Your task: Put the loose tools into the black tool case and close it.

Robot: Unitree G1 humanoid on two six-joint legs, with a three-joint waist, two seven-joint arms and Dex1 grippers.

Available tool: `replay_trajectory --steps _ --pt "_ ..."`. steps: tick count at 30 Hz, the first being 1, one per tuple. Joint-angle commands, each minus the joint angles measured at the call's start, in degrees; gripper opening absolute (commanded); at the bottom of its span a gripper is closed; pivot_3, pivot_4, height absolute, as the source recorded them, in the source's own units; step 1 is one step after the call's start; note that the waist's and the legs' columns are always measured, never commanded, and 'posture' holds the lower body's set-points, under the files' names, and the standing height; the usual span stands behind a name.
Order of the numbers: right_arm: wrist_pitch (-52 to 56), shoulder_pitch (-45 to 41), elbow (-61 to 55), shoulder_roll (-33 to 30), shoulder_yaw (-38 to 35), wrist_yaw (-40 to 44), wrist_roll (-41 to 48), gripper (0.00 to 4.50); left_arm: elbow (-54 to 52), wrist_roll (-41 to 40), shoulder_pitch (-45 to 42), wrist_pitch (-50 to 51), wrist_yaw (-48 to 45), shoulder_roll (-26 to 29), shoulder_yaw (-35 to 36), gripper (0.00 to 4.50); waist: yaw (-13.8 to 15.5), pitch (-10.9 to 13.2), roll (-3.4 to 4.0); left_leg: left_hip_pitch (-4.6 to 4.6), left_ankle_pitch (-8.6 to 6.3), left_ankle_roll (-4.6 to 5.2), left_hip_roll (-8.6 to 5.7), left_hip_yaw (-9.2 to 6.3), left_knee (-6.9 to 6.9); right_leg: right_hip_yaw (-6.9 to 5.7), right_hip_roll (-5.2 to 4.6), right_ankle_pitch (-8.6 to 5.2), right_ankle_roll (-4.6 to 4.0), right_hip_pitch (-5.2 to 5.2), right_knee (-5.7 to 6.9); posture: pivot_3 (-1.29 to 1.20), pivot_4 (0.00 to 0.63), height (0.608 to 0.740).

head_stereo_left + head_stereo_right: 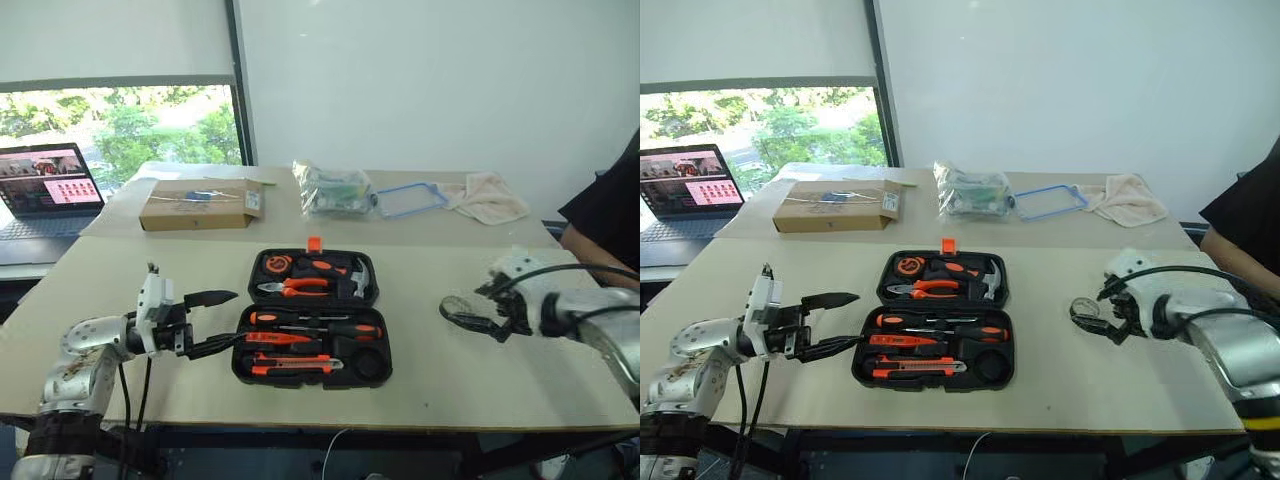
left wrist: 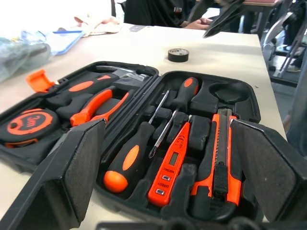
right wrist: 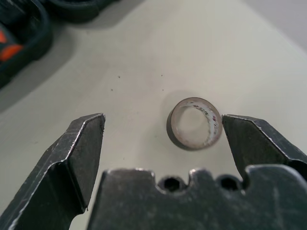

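1. Pale bench [image 1: 120,300] under a window carries the case [image 1: 312,318], lying open at its middle.
2. Screwdrivers [image 2: 144,143] and knife [image 2: 221,153] sit in the case's near half.
3. Left hand [image 1: 212,322] hovers just beside the case's left edge, fingers spread, pinching nothing.
4. Right hand [image 3: 163,129], well right of the case, stands spread around a small tape roll [image 3: 194,123] lying on the bench.

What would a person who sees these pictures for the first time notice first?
The open black tool case at the middle of the table, with orange-and-black tools seated in its recesses. The left gripper is beside the case's left edge, jaws open. The right gripper hangs open over a small roll of tape, to the case's right.
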Motion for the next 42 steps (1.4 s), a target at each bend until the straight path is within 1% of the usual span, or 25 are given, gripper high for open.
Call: replay_trajectory --steps 1,3,5,7,8,9,12,15,18,19,21,24,27,29,31,33,35,40,42 --pt "-2.62 -6.52 7.0 1.72 5.92 2.01 -6.23 4.5 -1.84 -0.05 -1.08 -0.52 0.54 -0.73 -0.37 4.43 -0.05 0.0 0.02 -0.12 0.07 -0.12 -0.02 0.02 0.02 -0.01 -0.01 0.01 0.01 -0.09 -0.03 0.0 0.15 0.74" --pt "-3.0 -8.79 9.57 2.25 8.88 3.7 -8.66 4.5 -2.23 0.02 -1.05 -0.49 0.54 -1.09 -0.74 4.43 -0.1 -0.01 0.04 -0.26 0.18 -0.32 -0.04 0.04 0.0 -0.06 -0.02 0.05 0.1 -0.1 -0.06 0.0 0.15 0.74" --pt "-3.48 -10.74 11.62 3.31 10.62 4.79 -10.3 4.5 -2.68 0.02 -0.8 -0.52 0.3 -1.38 -1.07 4.43 -0.12 -0.01 0.05 -0.43 0.13 -0.23 -0.04 0.04 0.0 -0.14 -0.03 0.11 0.21 -0.1 -0.36 0.0 0.15 0.74" --pt "-3.76 -12.56 13.87 4.37 12.01 5.87 -11.7 3.98 -2.93 0.02 -0.66 -0.63 0.04 -1.56 -1.41 4.5 -0.18 -0.01 0.05 -0.52 0.05 -0.14 -0.07 0.06 0.04 -0.18 -0.1 0.11 0.26 -0.1 -0.44 0.0 0.15 0.74" --pt "-3.84 -13.09 14.66 4.67 12.41 6.3 -12.33 3.84 -2.99 0.01 -0.64 -0.67 0.02 -1.6 -1.5 4.5 -0.19 -0.01 0.05 -0.54 0.03 -0.11 -0.1 0.08 0.05 -0.18 -0.14 0.1 0.29 -0.1 -0.48 0.0 0.15 0.74" --pt "-3.8 -13.71 15.72 4.95 12.9 6.72 -13.02 3.41 -3.28 -0.09 -0.57 -0.69 -0.41 -1.54 -1.75 4.5 -0.15 -0.01 0.05 -0.56 0.02 -0.09 -0.13 0.1 0.05 -0.18 -0.18 0.1 0.32 -0.1 -0.5 0.0 0.15 0.74" --pt "-3.54 -14.94 18.01 4.94 14.13 8.77 -14.81 2.48 -4.17 -0.44 -0.57 -1.05 -1.74 -1.33 -2.24 4.5 -0.06 -0.01 0.05 -0.6 0.01 -0.08 -0.2 0.09 0.07 -0.25 -0.29 0.07 0.41 -0.1 -0.5 0.0 0.15 0.74" --pt "-4.5 -15.42 19.21 4.93 13.77 10.15 -16.02 1.36 -5.5 -1.01 -0.6 -1.22 -3.25 -1.24 -2.46 4.5 -0.08 -0.01 0.05 -0.6 0.01 -0.08 -0.2 0.07 0.12 -0.31 -0.3 0.08 0.44 -0.06 -0.48 0.0 0.15 0.74" --pt "-5.03 -15.45 19.38 4.47 13.4 11.44 -16.7 0.33 -7.01 -0.89 -0.39 -1.38 -4.06 -1.38 -2.87 4.5 -0.29 0.0 0.06 -0.58 0.02 -0.11 -0.2 0.09 0.13 -0.31 -0.29 0.1 0.46 -0.07 -0.45 0.0 0.15 0.74" --pt "-5.32 -15.45 19.39 4.38 13.12 11.84 -16.8 0.06 -7.45 -0.88 -0.33 -1.28 -4.06 -1.51 -2.96 4.5 -0.36 0.0 0.06 -0.56 0.03 -0.13 -0.19 0.09 0.13 -0.31 -0.28 0.1 0.46 -0.07 -0.42 0.0 0.15 0.74" --pt "-5.91 -15.51 19.45 4.28 12.68 12.56 -16.99 0.06 -8.07 -1.02 -0.31 -0.96 -3.84 -1.79 -3.0 4.5 -0.47 0.0 0.06 -0.54 0.05 -0.15 -0.18 0.09 0.13 -0.3 -0.28 0.1 0.46 -0.07 -0.4 0.0 0.15 0.74" --pt "-10.16 -14.65 18.08 3.89 11.61 15.69 -15.62 0.06 -8.54 -1.15 -0.21 -0.79 -3.72 -1.93 -3.03 4.5 -0.64 0.0 0.06 -0.53 0.05 -0.16 -0.18 0.09 0.15 -0.28 -0.27 0.1 0.47 -0.07 -0.38 0.0 0.15 0.74" --pt "-15.28 -12.79 11.02 2.78 8.09 22.18 -10.3 0.06 -9.46 -1.53 0.39 -0.45 -4.18 -1.5 -2.82 4.5 -0.72 0.0 0.06 -0.53 0.05 -0.16 -0.18 0.09 0.14 -0.28 -0.27 0.11 0.47 -0.06 -0.38 0.0 0.15 0.74" --pt "-13.89 -11.81 3.55 0.82 6.89 27.94 -6.21 0.06 -9.69 -1.74 0.99 -0.65 -5.09 -0.86 -2.55 4.5 -0.73 0.05 0.16 -0.53 0.05 -0.16 -0.17 0.07 0.13 -0.28 -0.27 0.11 0.48 -0.07 -0.39 0.0 0.15 0.74" --pt "-6.04 -13.03 -5.8 0.42 7.4 31.33 -0.49 0.06 -9.01 -0.84 1.75 -2.01 -7.12 0.18 -2.91 4.5 -0.78 0.07 0.19 -0.53 0.05 -0.15 -0.14 0.06 0.14 -0.31 -0.26 0.11 0.48 -0.07 -0.38 0.0 0.15 0.74" --pt "1.29 -13.97 -12.62 1.48 9.52 31.44 3.11 0.06 -7.9 0.53 2.35 -3.98 -8.67 0.62 -3.67 4.5 -1.01 0.07 0.19 -0.48 0.04 -0.15 -0.08 0.04 0.14 -0.3 -0.22 0.11 0.47 -0.06 -0.36 0.0 0.15 0.74" --pt "3.34 -13.6 -16.36 1.83 11.87 31.03 3.12 0.06 -7.25 1.31 2.7 -5.33 -9.3 0.61 -4.28 4.5 -0.89 0.07 0.19 -0.42 0.04 -0.15 -0.06 0.03 0.15 -0.3 -0.22 0.12 0.45 -0.04 -0.35 0.0 0.15 0.74" --pt "5.11 -12.41 -18.75 5.46 19.63 24.62 -2.21 0.06 -7.73 1.64 3.42 -5.8 -8.74 0.15 -5.1 4.5 -0.3 0.07 0.18 -0.4 0.02 -0.13 -0.13 0.04 0.4 -0.31 -0.36 0.12 0.44 0.01 -0.37 0.0 0.15 0.74" --pt "5.49 -12.86 -18.67 5.91 22.01 23.66 -3.92 0.06 -7.59 1.59 3.44 -5.63 -8.59 0.35 -5.1 4.5 -0.21 0.07 0.18 -0.44 0.01 -0.13 -0.19 0.09 0.52 -0.31 -0.44 0.13 0.45 -0.02 -0.32 0.0 0.15 0.74"
